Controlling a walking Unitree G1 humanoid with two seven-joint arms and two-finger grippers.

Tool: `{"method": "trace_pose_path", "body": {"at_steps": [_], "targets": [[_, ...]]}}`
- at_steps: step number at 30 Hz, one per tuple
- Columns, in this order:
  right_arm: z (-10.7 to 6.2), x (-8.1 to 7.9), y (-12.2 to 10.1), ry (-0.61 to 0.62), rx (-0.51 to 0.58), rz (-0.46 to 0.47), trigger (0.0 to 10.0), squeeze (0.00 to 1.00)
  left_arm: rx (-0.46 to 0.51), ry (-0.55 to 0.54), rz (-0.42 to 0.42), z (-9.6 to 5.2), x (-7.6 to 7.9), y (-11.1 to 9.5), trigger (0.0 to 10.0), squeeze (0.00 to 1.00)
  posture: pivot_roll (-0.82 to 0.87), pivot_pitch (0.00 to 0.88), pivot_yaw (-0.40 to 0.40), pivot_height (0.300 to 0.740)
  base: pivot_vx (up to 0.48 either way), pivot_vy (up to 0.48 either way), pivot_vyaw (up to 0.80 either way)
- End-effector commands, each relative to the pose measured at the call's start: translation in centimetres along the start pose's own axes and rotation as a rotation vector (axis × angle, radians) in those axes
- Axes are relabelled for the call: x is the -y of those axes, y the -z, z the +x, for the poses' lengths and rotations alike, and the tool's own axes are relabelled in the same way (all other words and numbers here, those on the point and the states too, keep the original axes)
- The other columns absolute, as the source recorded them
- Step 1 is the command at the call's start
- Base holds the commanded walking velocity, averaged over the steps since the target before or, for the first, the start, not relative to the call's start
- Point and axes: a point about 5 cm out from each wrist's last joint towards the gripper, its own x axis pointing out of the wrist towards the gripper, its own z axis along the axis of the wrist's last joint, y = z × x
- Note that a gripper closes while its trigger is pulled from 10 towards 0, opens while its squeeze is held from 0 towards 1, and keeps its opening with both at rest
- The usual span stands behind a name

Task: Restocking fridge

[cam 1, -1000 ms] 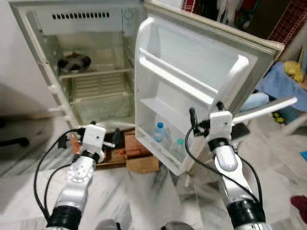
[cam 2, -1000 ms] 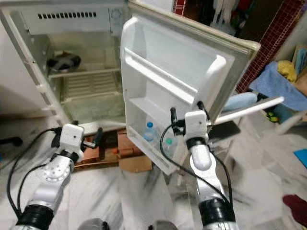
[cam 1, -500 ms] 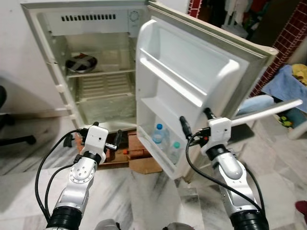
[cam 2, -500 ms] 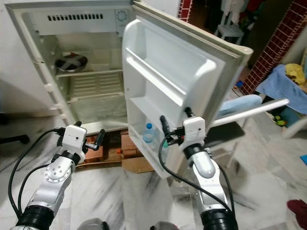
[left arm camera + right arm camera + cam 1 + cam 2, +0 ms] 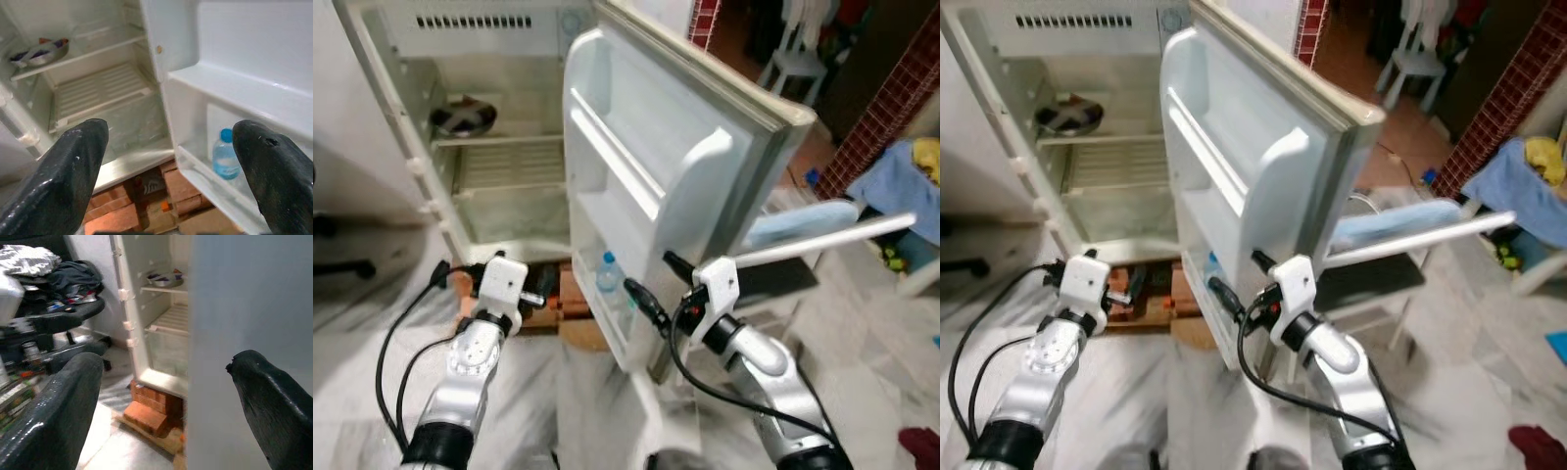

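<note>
Plastic bottles [image 5: 226, 154], two, in door shelf [image 5: 215, 183]; both hands [image 5: 166, 166] [image 5: 166, 401] spread wide, holding nothing.

A stack of red bricks [image 5: 129, 215] lies on the white marble floor [image 5: 352, 392] under the appliance's front edge, beside a brown cardboard piece [image 5: 579, 335]. A blue cloth [image 5: 899, 186] drapes at the right edge of the floor, near a red brick wall [image 5: 891, 93]. A white plastic chair [image 5: 795, 65] stands beyond.

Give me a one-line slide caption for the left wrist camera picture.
Open left gripper faces the open fridge: a steel bowl on the upper shelf, a blue-capped water bottle in the door rack.
</note>
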Motion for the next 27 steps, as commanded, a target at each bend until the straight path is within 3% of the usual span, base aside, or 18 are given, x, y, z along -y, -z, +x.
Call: {"method": "trace_pose_path", "body": {"at_steps": [1, 4, 8, 10, 11, 14, 16, 18, 20, 23, 24, 27], "targets": [[-1.2, 0.3, 0.7, -0.033, -0.062, 0.006, 10.0, 0.0, 0.0, 0.03, 0.006, 0.2, 0.9, -0.1, 10.0, 0.0, -0.02, 0.0, -0.049, 0.74, 0.0, -0.345, 0.0], [-1.4, 0.2, 1.2, -0.064, -0.104, -0.012, 10.0, 0.0, 0.0, 0.029, 0.009, 0.2, 0.9, -0.1, 10.0, 0.0, -0.02, 0.0, -0.049, 0.74, 0.0, -0.345, 0.0], [-2.3, -0.3, 2.1, -0.191, -0.214, 0.029, 10.0, 0.0, 0.0, 0.025, -0.003, 0.2, 0.8, -0.1, 10.0, 0.0, -0.02, 0.0, -0.049, 0.74, 0.0, 0.0, 0.0], [-3.5, 0.2, 3.4, -0.217, -0.341, -0.02, 10.0, 0.0, -0.007, 0.024, -0.007, 0.2, 0.8, 0.0, 10.0, 0.0, -0.01, 0.0, -0.049, 0.74, 0.0, 0.0, 0.0], [-3.5, 0.2, 3.4, -0.217, -0.341, -0.02, 10.0, 0.0, -0.007, 0.024, -0.007, 0.2, 0.8, 0.0, 10.0, 0.0, -0.01, 0.0, -0.049, 0.74, 0.0, 0.0, 0.0], [-3.9, 1.9, 4.3, -0.127, -0.4, -0.138, 10.0, 0.0, -0.016, 0.02, -0.005, 0.2, 0.7, 0.1, 10.0, 0.0, -0.01, 0.0, -0.049, 0.74, 0.0, 0.0, 0.0], [-2.7, 4.2, 3.1, 0.068, -0.313, -0.216, 10.0, 0.0, -0.061, -0.001, -0.019, 0.0, 0.4, 0.6, 10.0, 0.0, 0.0, 0.0, -0.045, 0.74, 0.0, 0.0, 0.0], [-2.2, 5.0, 2.3, 0.137, -0.274, -0.233, 10.0, 0.0, -0.084, -0.013, -0.033, -0.3, 0.2, 0.9, 10.0, 0.0, 0.0, 0.0, -0.044, 0.74, 0.0, 0.0, 0.0], [-1.1, 6.1, 0.2, 0.256, -0.174, -0.278, 10.0, 0.0, -0.142, -0.019, -0.107, -0.9, 0.0, 1.7, 10.0, 0.0, 0.0, 0.0, -0.043, 0.74, 0.0, 0.0, 0.0], [0.0, 6.7, -1.6, 0.32, -0.093, -0.272, 10.0, 0.0, -0.181, 0.004, -0.178, -1.7, 0.3, 2.4, 10.0, 0.0, 0.02, 0.0, -0.048, 0.74, 0.0, 0.0, 0.0], [1.1, 6.9, -2.8, 0.356, -0.02, -0.259, 10.0, 0.0, -0.205, 0.038, -0.184, -2.2, 0.7, 2.7, 10.0, 0.0, 0.03, 0.0, -0.05, 0.74, 0.0, 0.0, 0.0], [2.6, 6.8, -3.8, 0.385, 0.038, -0.317, 10.0, 0.0, -0.22, 0.073, -0.187, -2.4, 1.1, 2.7, 10.0, 0.0, 0.03, 0.0, -0.052, 0.74, 0.0, 0.0, 0.8]]}}
